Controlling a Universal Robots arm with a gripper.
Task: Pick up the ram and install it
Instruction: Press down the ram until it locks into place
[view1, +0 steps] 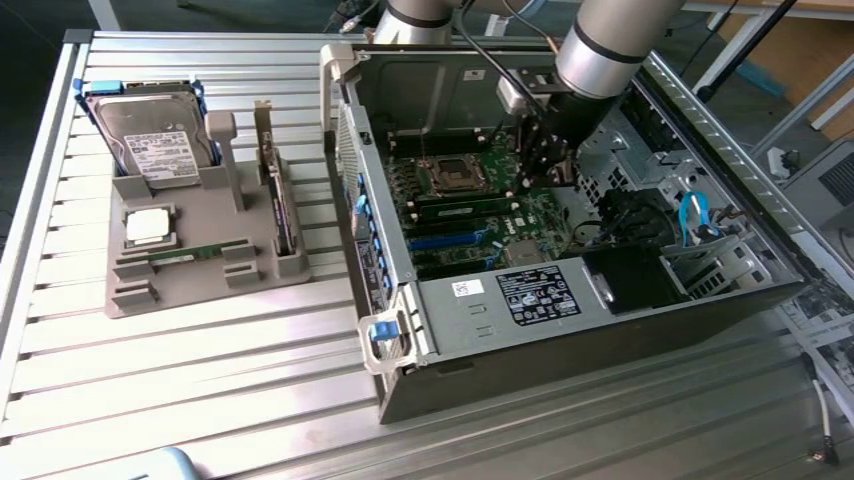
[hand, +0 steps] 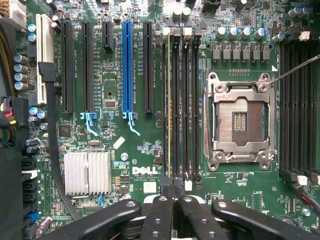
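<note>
ram (hand: 169, 100) in slot, prob. just past gripper (hand: 172, 192)

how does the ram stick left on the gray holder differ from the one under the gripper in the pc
The ram on the holder stands on edge in the gray tray outside the case. The ram in the motherboard slot stands on edge, with the gripper directly over its end. Both are long, narrow green sticks.

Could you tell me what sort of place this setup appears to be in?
Probably a robotics lab or test bench: an open computer case lies on a slatted aluminium table, with parts in a grey holder tray.
</note>
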